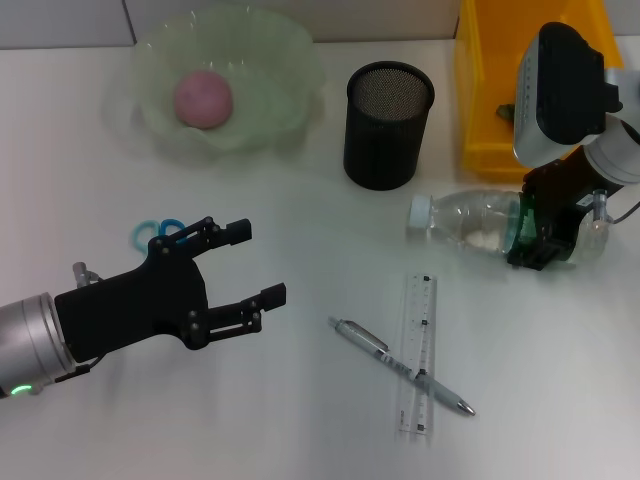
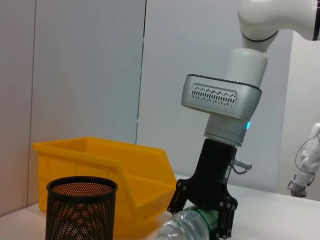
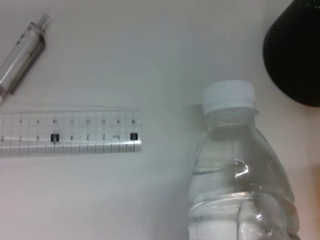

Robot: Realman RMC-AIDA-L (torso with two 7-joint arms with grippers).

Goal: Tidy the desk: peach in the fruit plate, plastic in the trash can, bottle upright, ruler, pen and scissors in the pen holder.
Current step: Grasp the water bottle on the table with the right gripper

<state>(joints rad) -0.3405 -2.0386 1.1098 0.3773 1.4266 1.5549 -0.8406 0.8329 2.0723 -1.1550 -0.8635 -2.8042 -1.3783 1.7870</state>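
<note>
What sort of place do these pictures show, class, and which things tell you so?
Probably an office-style desk set up for robot trials: a white desk with a mesh pen holder, a ruler and pen, plus plain partition walls behind.

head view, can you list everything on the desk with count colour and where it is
peach: 1, pink, in the fruit plate
fruit plate: 1, pale green, far left
pen holder: 1, black mesh, far centre, empty as far as seen
bin: 1, yellow, far right
bottle: 1, clear with white cap, lying on its side in front of the bin
ruler: 1, clear, near centre-right
pen: 1, silver, lying across the ruler
scissors: 1, blue handles, partly hidden by the left gripper
left gripper: black, fingers open, over the near left
right gripper: black, at the bottle's base end
</note>
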